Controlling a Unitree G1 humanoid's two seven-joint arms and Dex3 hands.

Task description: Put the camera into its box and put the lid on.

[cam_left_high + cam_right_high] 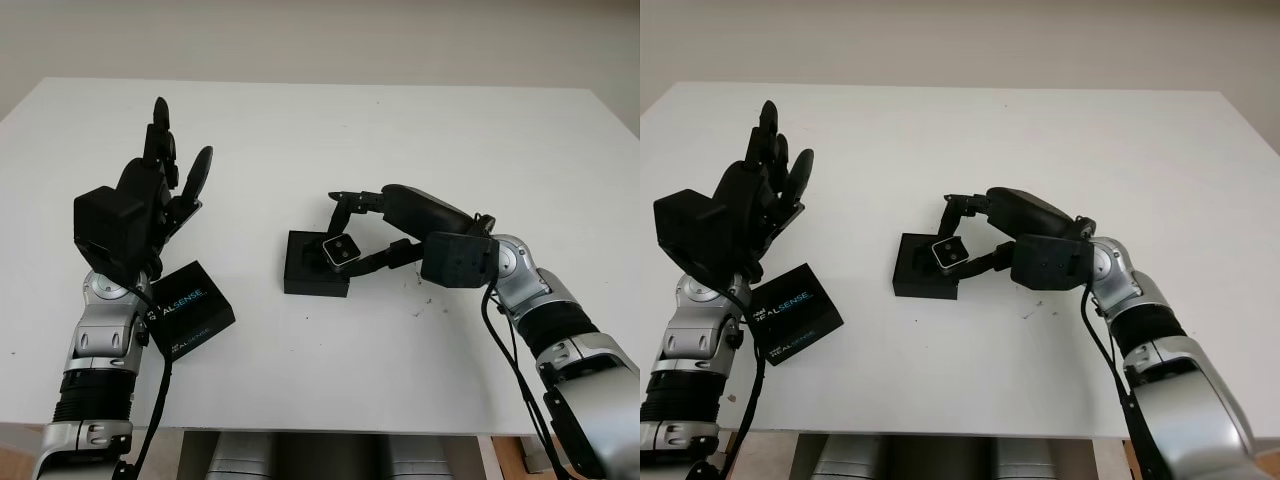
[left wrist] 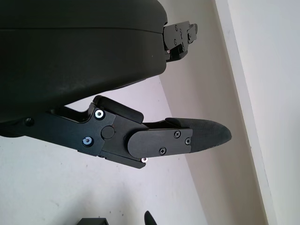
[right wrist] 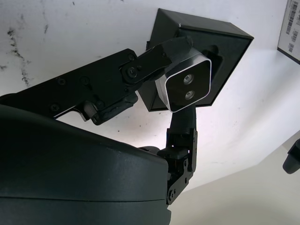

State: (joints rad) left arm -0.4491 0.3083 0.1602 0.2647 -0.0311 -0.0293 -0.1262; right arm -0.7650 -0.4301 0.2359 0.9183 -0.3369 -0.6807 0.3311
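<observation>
Black right robot hand (image 1: 352,232) grips camera (image 1: 341,250) over box (image 1: 312,266)

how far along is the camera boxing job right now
Done: the right hand has picked up the camera. In hand: it holds it just over the open black box, not seated yet. Left: lowering it in, then fitting the lid, which lies on the table near the raised, open left hand.

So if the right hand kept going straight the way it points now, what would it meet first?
Most likely the open black box. The right hand holds the small camera just over the box's near edge, pointing toward it. How high the camera is above the box is hard to judge.
</observation>
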